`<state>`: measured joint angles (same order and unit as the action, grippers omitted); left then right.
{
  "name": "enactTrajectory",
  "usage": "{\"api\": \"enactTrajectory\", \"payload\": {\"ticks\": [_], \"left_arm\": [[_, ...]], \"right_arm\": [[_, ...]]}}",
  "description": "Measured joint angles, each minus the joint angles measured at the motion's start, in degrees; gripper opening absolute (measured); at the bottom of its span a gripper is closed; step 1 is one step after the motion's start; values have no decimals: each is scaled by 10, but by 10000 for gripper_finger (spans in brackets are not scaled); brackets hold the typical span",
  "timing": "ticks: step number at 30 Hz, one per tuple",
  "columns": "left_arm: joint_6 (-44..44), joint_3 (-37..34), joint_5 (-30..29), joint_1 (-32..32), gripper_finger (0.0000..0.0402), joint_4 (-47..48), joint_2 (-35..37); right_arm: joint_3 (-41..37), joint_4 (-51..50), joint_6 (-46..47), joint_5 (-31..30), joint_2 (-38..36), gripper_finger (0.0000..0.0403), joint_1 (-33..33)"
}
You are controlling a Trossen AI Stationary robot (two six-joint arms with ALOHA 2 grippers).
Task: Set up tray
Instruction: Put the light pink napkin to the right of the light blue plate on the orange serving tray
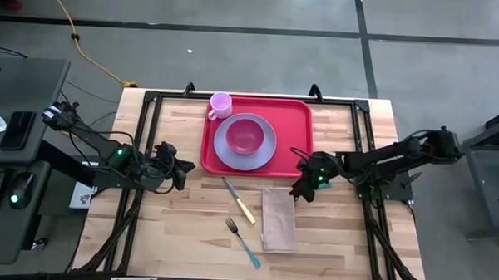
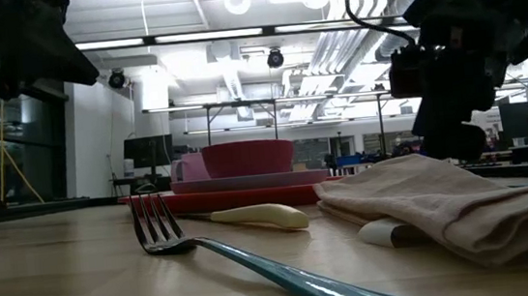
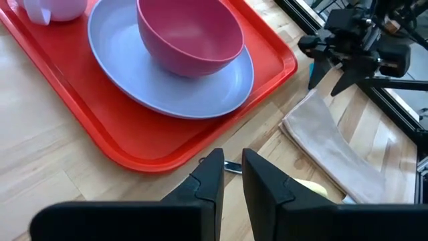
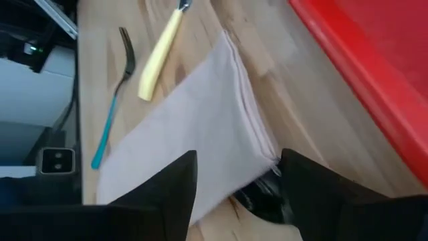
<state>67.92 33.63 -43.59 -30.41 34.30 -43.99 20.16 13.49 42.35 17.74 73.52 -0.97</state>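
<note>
The red tray [image 1: 296, 117] lies at the table's far middle and carries a lavender plate [image 1: 266, 153], a pink bowl [image 1: 245, 136] on that plate, and a pink mug [image 1: 220, 104]. A folded beige napkin [image 1: 279, 220] lies flat on the wood near the tray's right corner. My right gripper [image 4: 237, 181] is open above the napkin's far right corner. My left gripper [image 3: 232, 177] hovers off the tray's near left corner [image 3: 144, 157], its fingers open by only a narrow gap.
A cream-handled knife [image 1: 240, 201] and a teal-handled fork [image 1: 243, 242] lie on the wood left of the napkin. Black frame rails [image 1: 362, 127] run along the table's sides. Bare wood stretches across the near left part of the table [image 1: 171, 229].
</note>
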Motion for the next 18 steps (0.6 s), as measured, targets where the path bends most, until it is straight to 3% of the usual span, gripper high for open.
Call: {"api": "enactTrajectory", "payload": {"ticks": [9, 18], "left_arm": [[0, 0, 6, 0, 85, 1, 0], [0, 0, 6, 0, 85, 5, 0]], "right_arm": [[0, 40, 8, 23, 64, 195, -9], [0, 76, 12, 22, 76, 193, -9]]}}
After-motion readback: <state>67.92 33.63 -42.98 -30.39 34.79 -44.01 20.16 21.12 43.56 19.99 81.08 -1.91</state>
